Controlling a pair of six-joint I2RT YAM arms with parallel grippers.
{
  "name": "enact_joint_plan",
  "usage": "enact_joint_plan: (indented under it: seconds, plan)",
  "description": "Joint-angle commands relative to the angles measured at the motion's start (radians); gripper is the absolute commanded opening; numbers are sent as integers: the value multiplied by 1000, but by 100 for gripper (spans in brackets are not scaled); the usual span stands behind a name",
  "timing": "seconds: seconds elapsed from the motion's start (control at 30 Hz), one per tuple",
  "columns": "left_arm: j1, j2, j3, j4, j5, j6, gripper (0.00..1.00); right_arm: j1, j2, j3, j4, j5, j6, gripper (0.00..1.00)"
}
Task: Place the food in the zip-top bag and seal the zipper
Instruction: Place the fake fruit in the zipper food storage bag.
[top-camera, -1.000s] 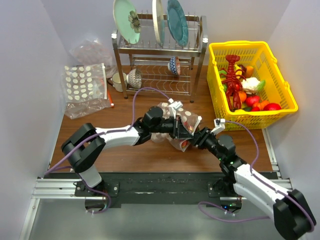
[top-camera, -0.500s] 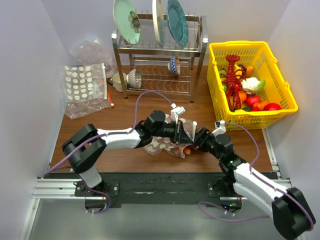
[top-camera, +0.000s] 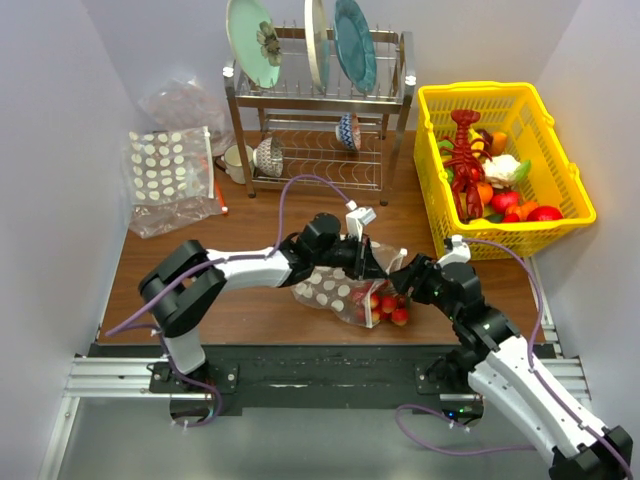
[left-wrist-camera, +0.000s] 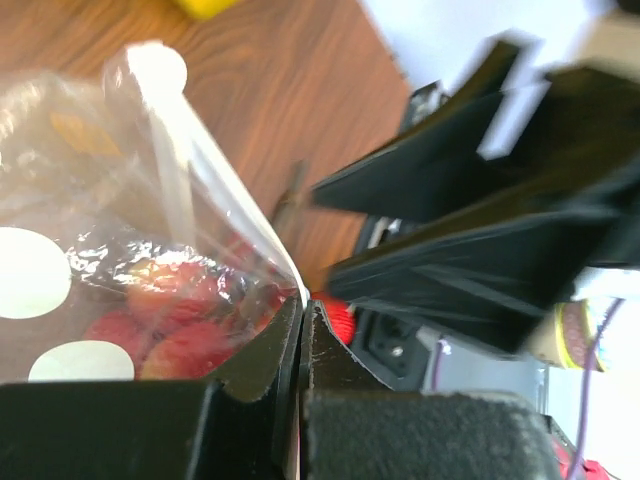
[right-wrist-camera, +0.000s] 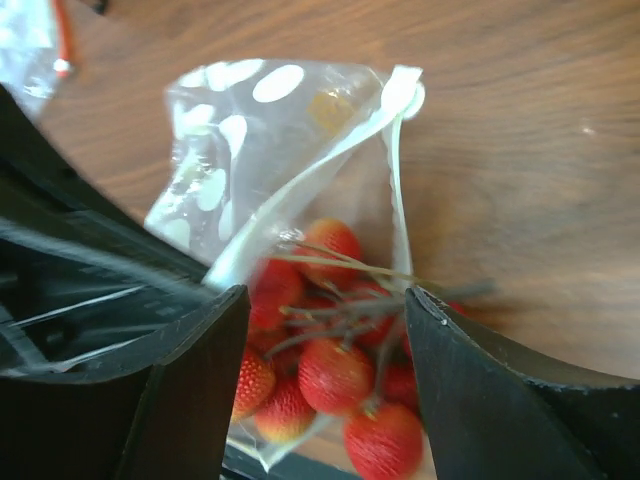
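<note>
Looking down from the top camera, the zip-top bag (top-camera: 335, 293) lies on the wooden worktop (top-camera: 235, 225) in front of the two arm bases, clear with white spots. Red toy fruits (top-camera: 385, 305) are bunched at its right end. The left tool (top-camera: 378, 265) reaches across from the left and meets the bag's upper right edge. The right tool (top-camera: 408, 280) sits just beside it, over the fruit end. A yellow basket (top-camera: 560, 185) of other toy food stands well apart at the back right, and a dish rack (top-camera: 320, 120) stands behind the bag.

From the left wrist, the left tool (left-wrist-camera: 302, 300) has its fingers pressed together with a fold of the zip-top bag (left-wrist-camera: 90, 240) pinched between them. The red toy fruits (left-wrist-camera: 170, 330) show through the film just beside the pinch. The right tool (left-wrist-camera: 480, 220) looms dark and blurred on the right.

From the right wrist, the right tool (right-wrist-camera: 328, 295) has its fingers spread wide and grips nothing. The red toy fruits (right-wrist-camera: 335, 375) and their thin stems lie between and below the fingers. The zip-top bag (right-wrist-camera: 270, 140) stretches away from them, and its zip strip (right-wrist-camera: 395, 160) runs along the open edge. Whether every fruit is fully inside the film I cannot tell.
</note>
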Motion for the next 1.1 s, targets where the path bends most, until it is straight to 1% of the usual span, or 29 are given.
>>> enact_joint_plan:
  seconds: [0.0, 0.1, 0.13, 0.2, 0.23, 0.3, 0.33, 0.37, 0.5, 0.6, 0.7, 0.83, 0.97, 1.07]
  plan:
    - [-8, 38, 17, 1, -33, 30, 0, 10, -13, 101, -178, 106, -75, 67]
    - [-11, 46, 13, 20, -30, 27, 0, 10, -24, 101, -212, 126, -50, 57]
    - [-11, 46, 10, 20, -29, 26, 0, 9, -19, 101, -218, 127, -43, 44]
    - [-10, 35, 9, 18, -35, 29, 0, 9, 16, 110, -250, 153, -8, 30]
    - [-10, 23, 7, 17, -38, 32, 0, 9, 31, 113, -255, 156, 2, 15]
    - [-10, 7, 7, 0, -51, 47, 0, 9, 93, 122, -273, 169, 22, 2]
    - [-11, -6, 9, -6, -53, 52, 0, 10, 113, 127, -279, 175, 29, 0]
    - [-10, -11, 13, -12, -58, 56, 0, 9, 157, 126, -279, 169, 40, 0]
    - [-11, -36, 18, -39, -61, 72, 0, 10, 223, 103, -258, 127, 71, 0]
    - [-11, -53, 15, -49, -75, 81, 0, 10, 228, 80, -256, 81, 89, 0]
    - [-13, -59, 4, -39, -82, 83, 0, 10, 237, 75, -290, 104, 95, 0]
    - [-20, -56, 3, -37, -81, 84, 0, 9, 278, 61, -262, 92, 108, 0]
    - [-31, -50, -2, -36, -84, 86, 0, 9, 322, 20, -226, 8, 134, 0]
    - [-39, -46, 0, -29, -87, 87, 0, 10, 299, -5, -236, -12, 138, 0]
